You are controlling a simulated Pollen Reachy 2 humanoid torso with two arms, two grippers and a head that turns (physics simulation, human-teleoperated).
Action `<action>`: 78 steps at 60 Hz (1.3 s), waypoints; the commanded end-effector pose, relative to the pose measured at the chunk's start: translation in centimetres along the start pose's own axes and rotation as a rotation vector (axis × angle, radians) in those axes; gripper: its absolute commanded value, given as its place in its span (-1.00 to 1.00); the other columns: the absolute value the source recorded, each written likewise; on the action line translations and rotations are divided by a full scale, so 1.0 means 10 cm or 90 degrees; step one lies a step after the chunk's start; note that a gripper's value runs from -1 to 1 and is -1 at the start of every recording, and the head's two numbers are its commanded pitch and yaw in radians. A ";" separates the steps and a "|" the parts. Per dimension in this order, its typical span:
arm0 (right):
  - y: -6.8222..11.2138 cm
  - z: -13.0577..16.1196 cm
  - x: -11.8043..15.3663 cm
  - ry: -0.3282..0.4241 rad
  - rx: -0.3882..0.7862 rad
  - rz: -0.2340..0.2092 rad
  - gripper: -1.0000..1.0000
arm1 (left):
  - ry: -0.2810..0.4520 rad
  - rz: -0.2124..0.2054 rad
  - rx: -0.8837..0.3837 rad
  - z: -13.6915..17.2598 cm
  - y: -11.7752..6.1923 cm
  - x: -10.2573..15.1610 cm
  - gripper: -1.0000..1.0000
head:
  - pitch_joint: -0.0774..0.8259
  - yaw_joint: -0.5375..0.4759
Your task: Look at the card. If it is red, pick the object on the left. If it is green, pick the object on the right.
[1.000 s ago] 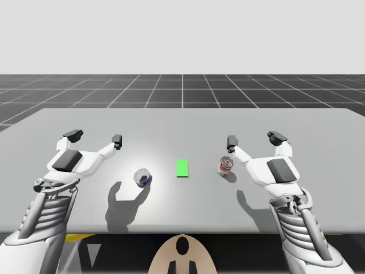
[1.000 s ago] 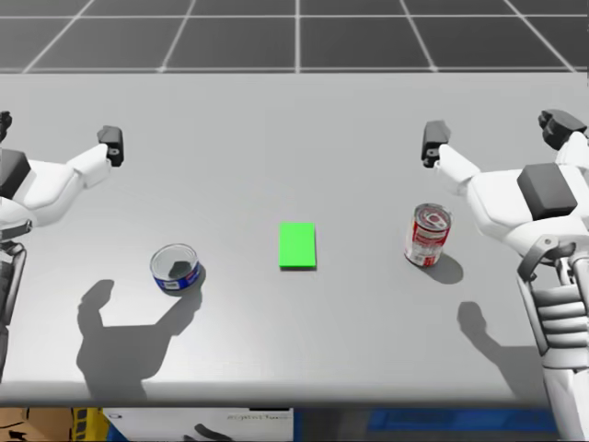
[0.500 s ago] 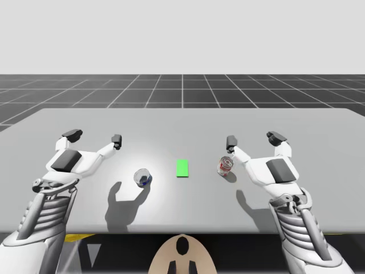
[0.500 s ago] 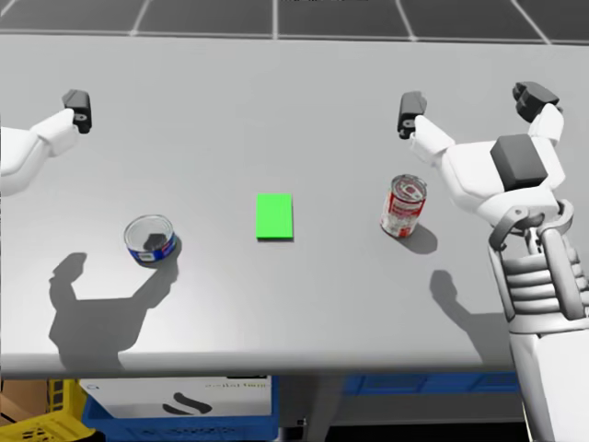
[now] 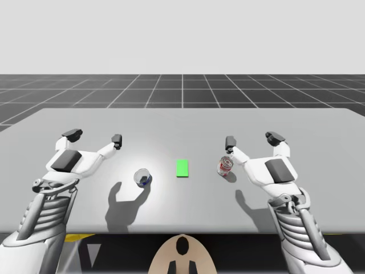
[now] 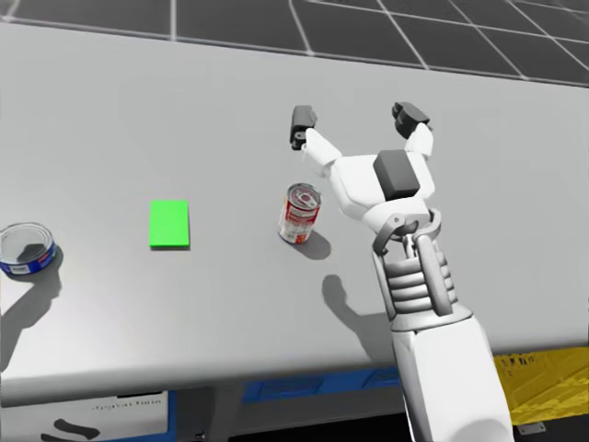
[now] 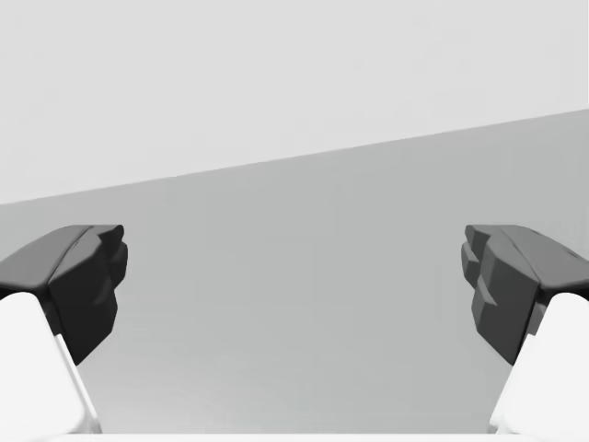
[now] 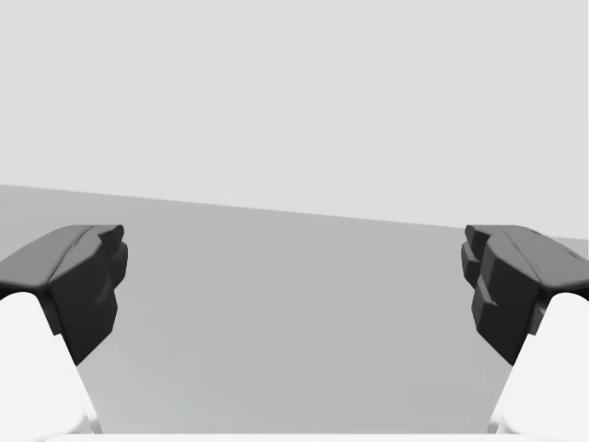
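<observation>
One red can (image 5: 225, 165) stands upright on the counter (image 5: 182, 123) right of the green card (image 5: 182, 168), so it is the one to take; it is just on the card side of my right jaws, spread wide like my left jaws.

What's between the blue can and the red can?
The green card, lying flat, apart from both the blue can and the red can; high view shows it.
</observation>
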 end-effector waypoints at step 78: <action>0.30 0.45 -1.19 0.238 0.052 -0.147 -1.00 | 0.001 0.009 0.002 0.03 0.02 -0.01 -1.00 | 0.60 -0.41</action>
